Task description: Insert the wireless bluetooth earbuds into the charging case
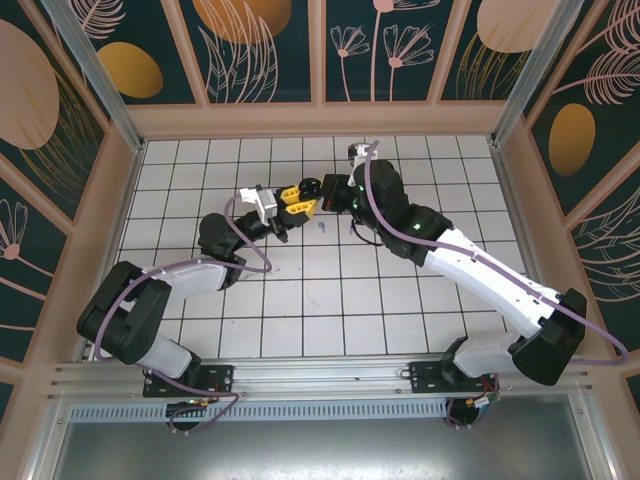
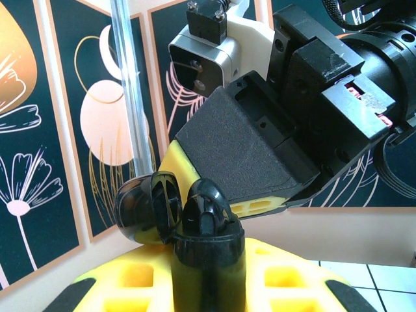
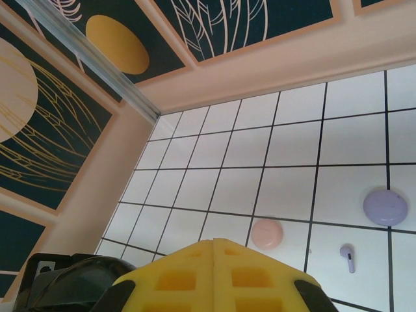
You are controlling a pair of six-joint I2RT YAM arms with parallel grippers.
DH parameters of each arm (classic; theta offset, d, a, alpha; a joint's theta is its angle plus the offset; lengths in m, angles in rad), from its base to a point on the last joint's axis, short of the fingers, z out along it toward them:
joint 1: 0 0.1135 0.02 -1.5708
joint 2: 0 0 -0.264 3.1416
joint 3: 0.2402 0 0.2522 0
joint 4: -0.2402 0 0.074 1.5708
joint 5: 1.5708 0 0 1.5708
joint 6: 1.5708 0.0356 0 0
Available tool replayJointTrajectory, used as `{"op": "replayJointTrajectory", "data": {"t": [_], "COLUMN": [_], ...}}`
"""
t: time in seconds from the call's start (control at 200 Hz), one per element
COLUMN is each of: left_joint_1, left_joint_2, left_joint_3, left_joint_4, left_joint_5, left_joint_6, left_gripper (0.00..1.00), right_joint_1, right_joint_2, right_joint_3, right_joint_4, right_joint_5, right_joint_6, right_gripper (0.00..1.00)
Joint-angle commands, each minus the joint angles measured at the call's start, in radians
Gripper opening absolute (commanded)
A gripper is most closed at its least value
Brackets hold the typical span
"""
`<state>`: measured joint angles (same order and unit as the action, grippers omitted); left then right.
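My left gripper [image 2: 208, 283] [image 1: 289, 207] is shut on a black charging case [image 2: 207, 246], held upright above the floor with its lid [image 2: 144, 209] swung open to the left. A black earbud [image 2: 207, 203] sticks up out of the case's mouth. My right gripper [image 3: 214, 244] [image 1: 318, 199] is just above and behind the case, its yellow fingers [image 2: 250, 207] pressed together with nothing visible between them. A lilac earbud [image 3: 348, 257] [image 1: 323, 227] lies loose on the tiles below the grippers.
A pink round disc [image 3: 267, 234] and a lilac round disc [image 3: 385, 207] lie on the white tiled floor near the lilac bud. Peach walls [image 1: 120, 200] with dark panels enclose the floor. Both arms meet over the middle of the far half.
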<state>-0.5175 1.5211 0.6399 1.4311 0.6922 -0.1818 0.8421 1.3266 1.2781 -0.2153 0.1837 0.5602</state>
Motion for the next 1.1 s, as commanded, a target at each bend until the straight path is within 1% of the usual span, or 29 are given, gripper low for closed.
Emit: {"op": "replayJointTrajectory", "data": {"t": [0.0, 0.145, 0.255, 0.35, 0.541, 0.681, 0.836, 0.981, 1.021, 1.036, 1.096], "left_joint_1": [-0.004, -0.004, -0.004, -0.004, -0.004, -0.004, -0.004, -0.004, -0.004, -0.004, -0.004], "left_joint_2": [0.002, 0.005, 0.011, 0.017, 0.029, 0.033, 0.033, 0.033, 0.033, 0.033, 0.031], "left_joint_3": [0.024, 0.017, 0.009, 0.004, -0.001, 0.005, 0.007, 0.011, 0.012, 0.013, 0.013], "left_joint_4": [-0.005, -0.006, -0.006, -0.006, -0.017, -0.032, -0.032, -0.033, -0.034, -0.034, -0.039], "left_joint_5": [-0.009, -0.012, -0.013, -0.01, 0.012, 0.024, 0.027, 0.019, 0.014, 0.01, 0.001], "left_joint_6": [-0.012, -0.006, -0.001, 0.002, 0.012, 0.015, 0.024, 0.03, 0.031, 0.031, 0.039], "left_gripper": [0.0, 0.0, 0.0, 0.0, 0.0, 0.0, 0.0, 0.0, 0.0, 0.0, 0.0], "right_joint_1": [0.023, 0.016, 0.003, -0.006, -0.027, -0.052, -0.07, -0.074, -0.073, -0.072, -0.068], "right_joint_2": [-0.041, -0.082, -0.088, -0.053, 0.086, 0.209, 0.307, 0.331, 0.319, 0.312, 0.278], "right_joint_3": [-0.013, 0.01, 0.043, 0.097, 0.259, 0.395, 0.505, 0.526, 0.51, 0.502, 0.461], "right_joint_4": [-0.02, -0.061, -0.086, -0.11, -0.161, -0.231, -0.326, -0.403, -0.414, -0.416, -0.422], "right_joint_5": [0.017, 0.082, 0.085, 0.072, -0.008, -0.085, -0.126, -0.164, -0.165, -0.191, -0.225], "right_joint_6": [0.01, 0.003, -0.015, -0.039, -0.093, -0.135, -0.169, -0.189, -0.19, -0.191, -0.189], "right_gripper": [0.02, 0.03, 0.03, 0.03, 0.03, 0.03, 0.02, 0.0, 0.0, 0.0, 0.0]}}
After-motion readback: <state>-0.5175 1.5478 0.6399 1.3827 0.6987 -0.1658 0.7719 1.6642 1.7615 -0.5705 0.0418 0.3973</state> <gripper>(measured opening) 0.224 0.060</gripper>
